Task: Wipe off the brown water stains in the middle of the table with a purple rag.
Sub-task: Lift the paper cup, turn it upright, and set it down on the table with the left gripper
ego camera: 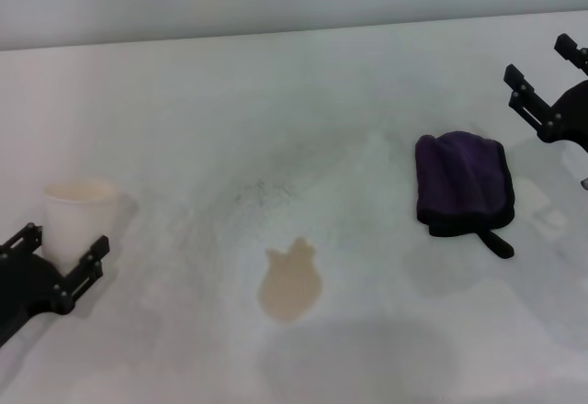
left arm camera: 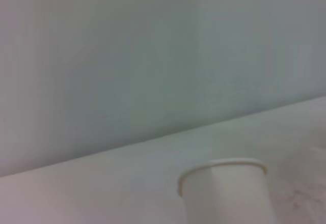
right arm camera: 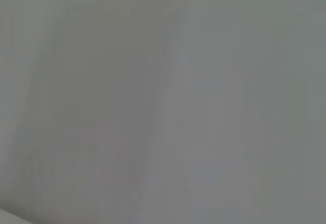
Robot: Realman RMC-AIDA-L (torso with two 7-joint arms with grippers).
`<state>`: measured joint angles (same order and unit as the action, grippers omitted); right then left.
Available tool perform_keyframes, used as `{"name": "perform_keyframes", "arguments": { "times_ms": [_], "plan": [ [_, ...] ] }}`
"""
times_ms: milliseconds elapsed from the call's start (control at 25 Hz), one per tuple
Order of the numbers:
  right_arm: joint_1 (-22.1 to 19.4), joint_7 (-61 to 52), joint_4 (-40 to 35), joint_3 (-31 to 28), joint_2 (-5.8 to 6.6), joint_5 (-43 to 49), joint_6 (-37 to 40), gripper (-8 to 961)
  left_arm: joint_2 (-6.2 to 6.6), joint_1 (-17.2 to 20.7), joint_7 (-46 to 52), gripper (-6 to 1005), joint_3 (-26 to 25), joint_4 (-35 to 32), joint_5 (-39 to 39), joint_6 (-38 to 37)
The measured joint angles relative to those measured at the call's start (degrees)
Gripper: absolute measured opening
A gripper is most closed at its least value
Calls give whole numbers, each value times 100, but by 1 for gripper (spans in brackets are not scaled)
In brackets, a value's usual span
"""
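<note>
The right gripper (ego camera: 542, 78) sits at the upper right edge of the head view, its two black fingers (ego camera: 527, 95) spread apart and holding nothing, up and to the right of the purple rag (ego camera: 462, 182) without touching it. The left gripper (ego camera: 57, 261) is at the lower left of the frame, its fingers by a white paper cup (ego camera: 77, 217), which also shows low in the left wrist view (left arm camera: 224, 191); whether it touches the cup I cannot tell. The right wrist view gives only a blank grey surface. As I read it, the job has barely started: the rag lies unheld on the bench (ego camera: 184, 110), and the brown water stains (ego camera: 290, 281) are untouched, so picking up, wiping and clearing all remain. The rag is a folded dark purple cloth with black edging and a short black loop tab poking toward the lower right, lying right of centre. The stain is one tan puddle, roundish with small lobes along its upper edge, low in the middle of the frame, well apart from the rag. A faint grey speckled smudge (ego camera: 266, 188) sits above it.
</note>
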<state>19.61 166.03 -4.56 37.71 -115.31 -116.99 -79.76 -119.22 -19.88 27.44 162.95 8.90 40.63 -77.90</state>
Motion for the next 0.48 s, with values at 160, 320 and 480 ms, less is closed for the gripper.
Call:
{"name": "perform_keyframes", "arguments": {
  "times_ms": [160,320,480],
  "plan": [
    [-17,0,-1,-7,0,0,-4,739,-2,75,-241,604,0,-143,-3,101],
    [-48,-10,-1,-27,0,0,-16,739,-2,171,-337,604,-1,-197,-8,79],
    [-49,-38,-1,-38,0,0,19,739,-1,337,-595,603,-3,-283,-40,70]
  ]
}}
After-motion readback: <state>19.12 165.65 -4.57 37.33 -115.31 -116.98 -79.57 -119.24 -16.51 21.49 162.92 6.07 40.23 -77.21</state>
